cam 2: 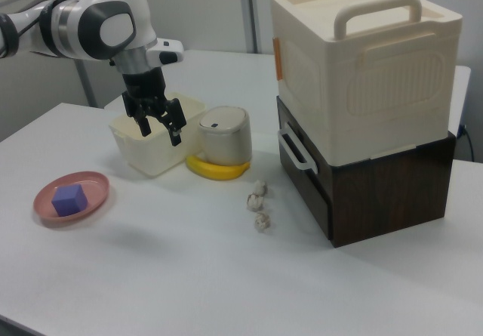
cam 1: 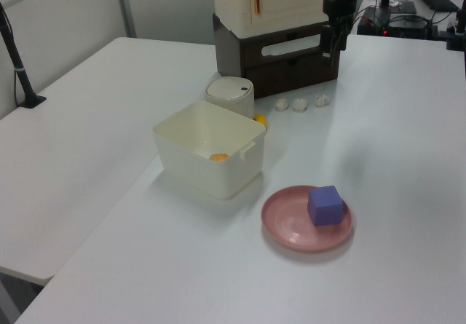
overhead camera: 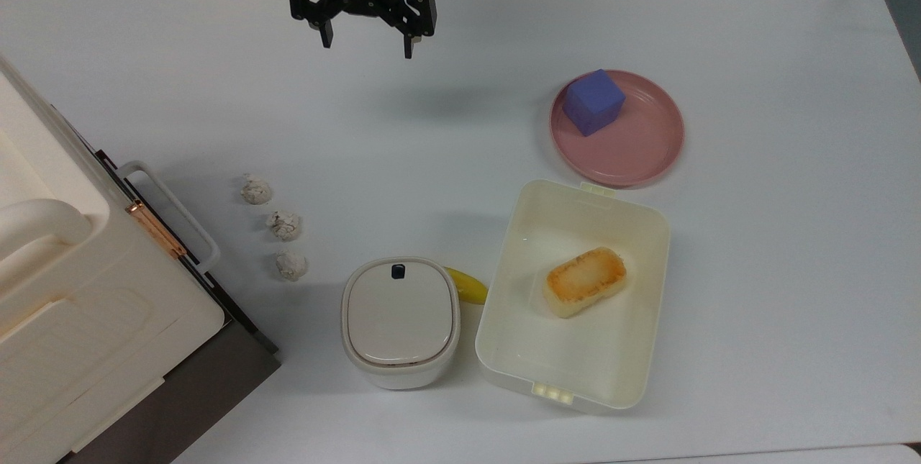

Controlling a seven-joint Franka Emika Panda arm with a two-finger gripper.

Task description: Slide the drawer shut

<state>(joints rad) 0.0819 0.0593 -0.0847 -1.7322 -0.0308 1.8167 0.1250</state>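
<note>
The drawer sits pushed in, its dark brown front [cam 2: 305, 176] level with the brown cabinet under the cream box. Its white loop handle [overhead camera: 175, 211] [cam 1: 291, 46] [cam 2: 296, 152] sticks out toward the table. My gripper [overhead camera: 367, 42] [cam 2: 160, 132] hangs open and empty above the table, far from the handle, near the top view's upper edge. In the left view the gripper [cam 1: 337, 40] shows in front of the cabinet's right end.
Three crumpled white balls [overhead camera: 283, 225] lie just off the handle. A white lidded container [overhead camera: 400, 320], a banana [overhead camera: 468, 285], a cream tub [overhead camera: 532, 234] holding a browned bun [overhead camera: 583, 281], and a pink plate [overhead camera: 647, 147] with a purple cube [overhead camera: 593, 101] stand on the white table.
</note>
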